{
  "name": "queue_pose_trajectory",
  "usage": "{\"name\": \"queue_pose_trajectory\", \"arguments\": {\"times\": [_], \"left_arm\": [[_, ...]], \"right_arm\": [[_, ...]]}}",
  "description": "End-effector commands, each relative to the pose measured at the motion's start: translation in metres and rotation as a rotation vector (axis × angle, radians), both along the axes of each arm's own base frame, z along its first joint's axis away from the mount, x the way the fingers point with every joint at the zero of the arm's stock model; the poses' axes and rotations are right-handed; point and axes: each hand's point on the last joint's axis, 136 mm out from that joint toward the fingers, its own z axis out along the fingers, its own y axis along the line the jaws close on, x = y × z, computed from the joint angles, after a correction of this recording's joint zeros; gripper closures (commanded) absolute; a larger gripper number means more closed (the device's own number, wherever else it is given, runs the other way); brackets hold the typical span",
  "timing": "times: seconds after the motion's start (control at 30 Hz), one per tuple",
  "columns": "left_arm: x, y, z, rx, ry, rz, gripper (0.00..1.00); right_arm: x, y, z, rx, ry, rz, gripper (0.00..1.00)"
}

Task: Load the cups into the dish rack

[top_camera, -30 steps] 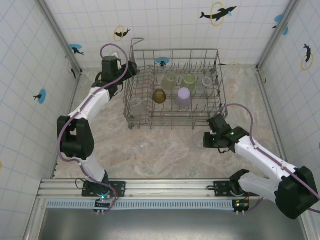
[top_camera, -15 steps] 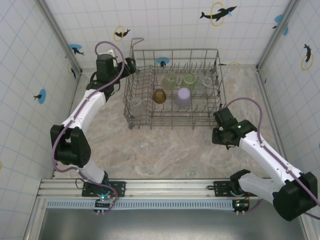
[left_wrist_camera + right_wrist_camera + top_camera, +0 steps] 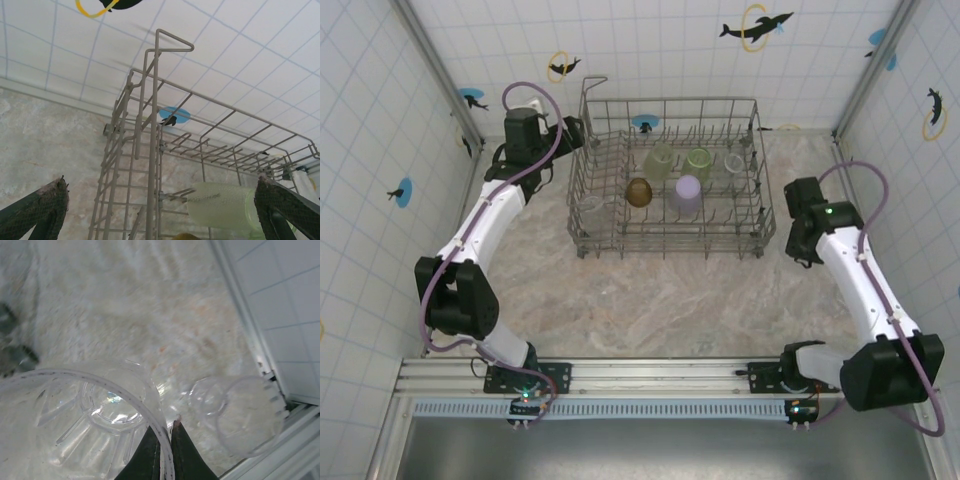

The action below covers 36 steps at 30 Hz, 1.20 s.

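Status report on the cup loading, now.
Left gripper open at the dish rack corner. Right gripper shut on a clear cup rim. Second cup sits on the table.

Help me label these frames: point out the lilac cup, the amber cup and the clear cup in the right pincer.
Lilac cup (image 3: 688, 190): top view, middle of its body.
Amber cup (image 3: 639, 192): top view, middle of its body.
Held clear cup (image 3: 107, 406): right wrist view, its base.

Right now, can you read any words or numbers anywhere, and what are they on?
There are none to read.
The wall stickers are only pictures: dark dolphins, yellow rings, blue dots.
The rack and the cups show no print.
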Motion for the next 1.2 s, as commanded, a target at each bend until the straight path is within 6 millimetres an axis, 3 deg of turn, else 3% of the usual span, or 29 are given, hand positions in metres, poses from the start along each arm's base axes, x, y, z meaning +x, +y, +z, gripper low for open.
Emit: {"name": "queue_pose_trajectory", "arguments": {"times": [0.0, 0.17, 0.4, 0.47, 0.57, 0.77, 0.93, 1.17], "left_arm": [[0.000, 0.000, 0.015, 0.010, -0.017, -0.020, 0.02], [0.000, -0.003, 0.021, 0.026, -0.028, -0.043, 0.02], [0.001, -0.006, 0.031, 0.039, -0.037, -0.073, 0.02], [0.002, -0.007, 0.032, 0.038, -0.032, -0.078, 0.02], [0.003, -0.011, 0.034, 0.030, -0.028, -0.097, 0.03], [0.007, -0.026, 0.041, -0.015, -0.025, -0.168, 0.02], [0.005, -0.050, 0.055, -0.067, -0.048, -0.312, 0.02], [-0.004, -0.078, 0.065, -0.078, -0.085, -0.519, 0.02]], "right_arm": [[0.021, -0.021, 0.031, -0.061, -0.058, -0.013, 1.00], [0.064, -0.025, 0.074, -0.059, -0.148, 0.002, 1.00], [0.126, 0.007, 0.122, 0.067, -0.309, 0.091, 1.00], [0.144, 0.024, 0.136, 0.095, -0.358, 0.135, 1.00], [0.171, 0.066, 0.155, 0.200, -0.461, 0.245, 1.00], [0.201, 0.151, 0.174, 0.491, -0.610, 0.458, 1.00], [0.207, 0.220, 0.181, 0.752, -0.684, 0.680, 1.00], [0.207, 0.271, 0.172, 1.011, -0.705, 0.903, 1.00]]}}
